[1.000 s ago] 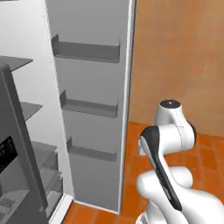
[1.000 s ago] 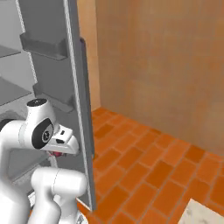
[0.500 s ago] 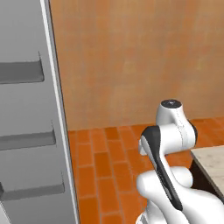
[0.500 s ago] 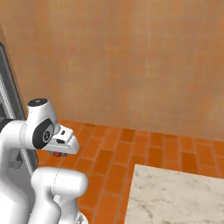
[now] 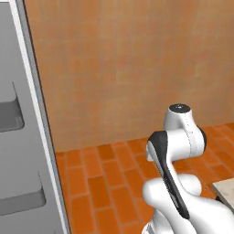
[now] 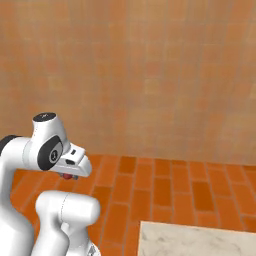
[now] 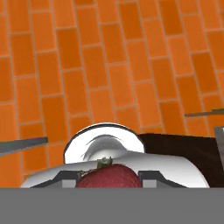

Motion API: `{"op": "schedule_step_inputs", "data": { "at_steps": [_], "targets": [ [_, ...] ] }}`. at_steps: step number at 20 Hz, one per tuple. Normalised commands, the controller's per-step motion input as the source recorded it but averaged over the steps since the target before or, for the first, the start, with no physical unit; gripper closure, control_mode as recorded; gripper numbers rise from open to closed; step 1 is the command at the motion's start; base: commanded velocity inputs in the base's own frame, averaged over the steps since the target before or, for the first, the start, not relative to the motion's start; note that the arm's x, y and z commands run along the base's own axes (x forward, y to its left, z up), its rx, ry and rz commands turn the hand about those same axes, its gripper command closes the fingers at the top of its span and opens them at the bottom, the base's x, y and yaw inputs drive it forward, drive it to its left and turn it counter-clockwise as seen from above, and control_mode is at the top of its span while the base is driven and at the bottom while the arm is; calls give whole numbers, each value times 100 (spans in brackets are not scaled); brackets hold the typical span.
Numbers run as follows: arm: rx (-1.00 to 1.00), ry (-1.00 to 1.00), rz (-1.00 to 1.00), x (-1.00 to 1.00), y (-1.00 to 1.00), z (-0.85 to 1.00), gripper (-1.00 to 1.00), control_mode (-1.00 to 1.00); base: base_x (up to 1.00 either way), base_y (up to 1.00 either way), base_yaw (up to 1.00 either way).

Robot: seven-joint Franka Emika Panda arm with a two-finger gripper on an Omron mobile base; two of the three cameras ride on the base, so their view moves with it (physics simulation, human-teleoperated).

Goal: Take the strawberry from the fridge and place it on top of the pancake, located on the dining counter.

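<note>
My gripper hangs folded close to the arm, low over the floor, and is shut on the strawberry, which shows as a small red spot under the hand. In the hand view the strawberry sits red with a green stem between the fingertips of the gripper. The open door of the fridge, grey with moulded shelves, stands at the left edge of the left base view. A pale marbled corner of the dining counter shows at the bottom right, and again as the dining counter in the left base view. The pancake is out of view.
An orange brick floor lies ahead, ending at a tan wall. In the hand view a dark brown panel lies below the hand at the right, over the brick floor.
The whole picture has swung to the right with the base: the fridge has slid off to the left and the counter corner has come in. The gripper stays shut on the strawberry.
</note>
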Motion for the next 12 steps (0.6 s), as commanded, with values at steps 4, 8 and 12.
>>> {"op": "schedule_step_inputs", "data": {
  "at_steps": [4,8,12],
  "targets": [
    [0,0,0,0,0,0,100,100,95,0,-2],
    [0,0,0,0,0,0,100,100,99,0,-6],
    [0,0,0,0,0,0,100,100,67,-21,-4]
  ]
}}
